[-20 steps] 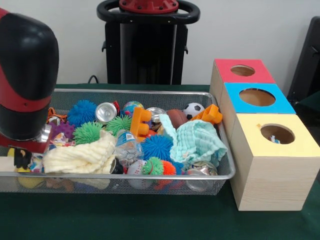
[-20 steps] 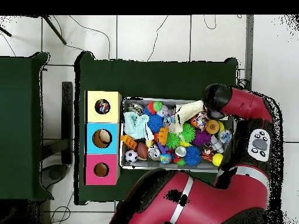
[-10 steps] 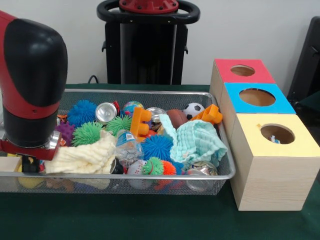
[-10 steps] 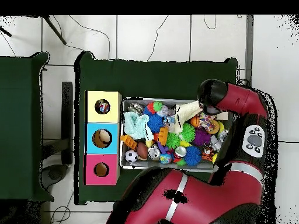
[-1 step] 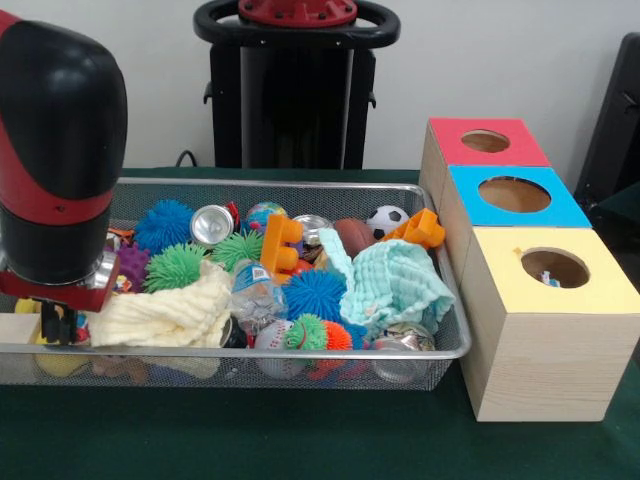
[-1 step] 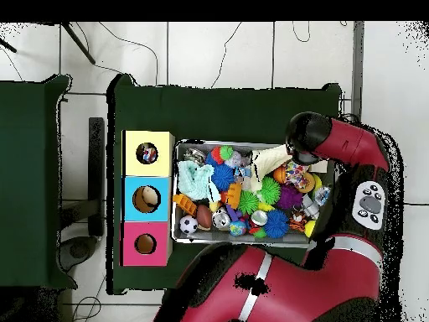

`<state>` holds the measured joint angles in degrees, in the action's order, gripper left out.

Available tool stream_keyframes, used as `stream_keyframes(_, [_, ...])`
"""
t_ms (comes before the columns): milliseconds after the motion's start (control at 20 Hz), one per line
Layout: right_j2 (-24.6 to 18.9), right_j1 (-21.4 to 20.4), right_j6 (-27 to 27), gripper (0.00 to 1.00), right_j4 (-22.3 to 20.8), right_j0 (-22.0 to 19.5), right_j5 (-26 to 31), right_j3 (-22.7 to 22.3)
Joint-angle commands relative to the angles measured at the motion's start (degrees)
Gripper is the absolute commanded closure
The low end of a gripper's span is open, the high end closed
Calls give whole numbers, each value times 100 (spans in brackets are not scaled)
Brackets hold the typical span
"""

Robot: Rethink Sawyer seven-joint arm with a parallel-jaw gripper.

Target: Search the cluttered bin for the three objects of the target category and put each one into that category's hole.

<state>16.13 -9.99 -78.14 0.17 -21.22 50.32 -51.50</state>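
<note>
Green cloth covers the table [image 5: 300, 440], and nearest on it stands the silver wire-mesh bin [image 5: 250, 352], crammed with toys. Along the bin's near wall lie a baseball [image 5: 268, 335], a small green-and-orange spiky ball [image 5: 318, 333] and a crushed silver can [image 5: 400, 345]. Just behind them a cream ribbed cloth [image 5: 160, 312] is bunched toward the bin's left end, a blue spiky ball [image 5: 314, 292] sits mid-bin, and a mint-green cloth [image 5: 395, 285] is heaped toward the right end. Further back are a green spiky ball [image 5: 175, 265], an orange plastic block [image 5: 280, 243] standing upright, an upright silver can [image 5: 211, 224], a second blue spiky ball [image 5: 164, 225], a brown football [image 5: 352, 236] and a small black-and-white soccer ball [image 5: 386, 220] by the bin's far right corner.

The red and black arm [image 5: 60, 150] comes down over the bin's left end; its claw [image 5: 52, 322] sits low by the near left corner among small toys, and whether it is released or clenched cannot be told.

Beside the bin's right end stand three wooden boxes in a row: the yellow-topped box [image 5: 555, 290] nearest, with something small showing in its hole, then the blue-topped box [image 5: 512, 196], then the red-topped box [image 5: 485, 142] farthest.
</note>
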Motion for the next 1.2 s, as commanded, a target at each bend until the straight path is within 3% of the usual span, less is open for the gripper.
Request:
stream_keyframes(50, [-404,-754,-893,100,279,65,451,-780])
stream_keyframes(500, [-331,-1233,-848,100,30,280,-99,-1508])
stream_keyframes(650, [-272,-1184,-1059,100,7,320,-238,-1593])
stream_keyframes(1200, [-656,-1160,-570,100,280,-346,-71,-1861])
